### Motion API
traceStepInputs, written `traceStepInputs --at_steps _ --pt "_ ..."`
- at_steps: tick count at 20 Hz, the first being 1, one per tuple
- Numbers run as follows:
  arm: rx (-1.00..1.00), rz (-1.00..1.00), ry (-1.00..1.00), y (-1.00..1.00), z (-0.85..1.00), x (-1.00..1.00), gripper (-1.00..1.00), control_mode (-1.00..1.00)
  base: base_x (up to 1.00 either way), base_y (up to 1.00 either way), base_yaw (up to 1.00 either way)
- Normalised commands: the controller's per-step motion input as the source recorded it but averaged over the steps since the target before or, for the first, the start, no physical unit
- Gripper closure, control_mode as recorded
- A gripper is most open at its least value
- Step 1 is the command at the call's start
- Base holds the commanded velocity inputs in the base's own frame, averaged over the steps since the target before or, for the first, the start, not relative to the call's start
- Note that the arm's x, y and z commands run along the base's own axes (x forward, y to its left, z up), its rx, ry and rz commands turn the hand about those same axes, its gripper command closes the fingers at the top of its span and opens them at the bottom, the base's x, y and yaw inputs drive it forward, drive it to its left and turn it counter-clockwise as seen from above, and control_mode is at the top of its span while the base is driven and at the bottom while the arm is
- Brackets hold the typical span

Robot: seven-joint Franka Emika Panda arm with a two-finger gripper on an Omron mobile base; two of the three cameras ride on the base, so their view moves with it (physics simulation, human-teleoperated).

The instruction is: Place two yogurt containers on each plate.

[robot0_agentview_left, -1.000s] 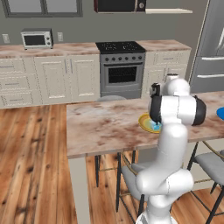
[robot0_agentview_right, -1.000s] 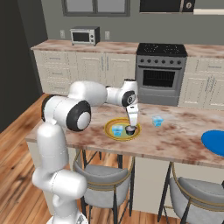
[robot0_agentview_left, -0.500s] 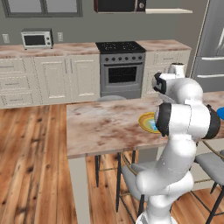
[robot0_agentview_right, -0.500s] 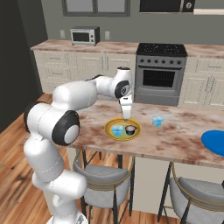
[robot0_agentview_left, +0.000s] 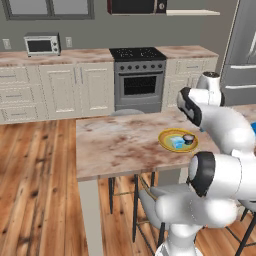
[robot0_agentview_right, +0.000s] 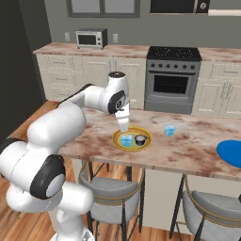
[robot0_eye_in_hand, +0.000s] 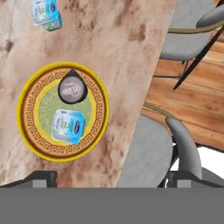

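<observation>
Risen off the yellow plate point(robot0_eye_in_hand: 27, 131) since earlier, your fingers point(robot0_eye_in_hand: 109, 178) stand spread, empty; the next yogurt cup point(robot0_eye_in_hand: 46, 14) lies beyond it on the table point(robot0_eye_in_hand: 118, 52).

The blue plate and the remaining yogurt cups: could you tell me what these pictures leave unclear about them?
- Blue plate: cut off by the right base view's edge, so its contents are unknown.
- Fourth yogurt cup: location cannot be told.
- Loose yogurt cup: clipped by the hand view's top edge.
</observation>
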Motion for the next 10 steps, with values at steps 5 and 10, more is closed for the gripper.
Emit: traceStepInputs --at_steps 5,10 --pt "0.0 0.02 -0.13 0.17 -0.01 -0.61 -1.0 -1.0 0.0 0.0 0.0" --pt "-0.06 0.04 -0.17 0.11 0.0 -0.43 -1.0 1.0 -0.33 -0.06 0.0"
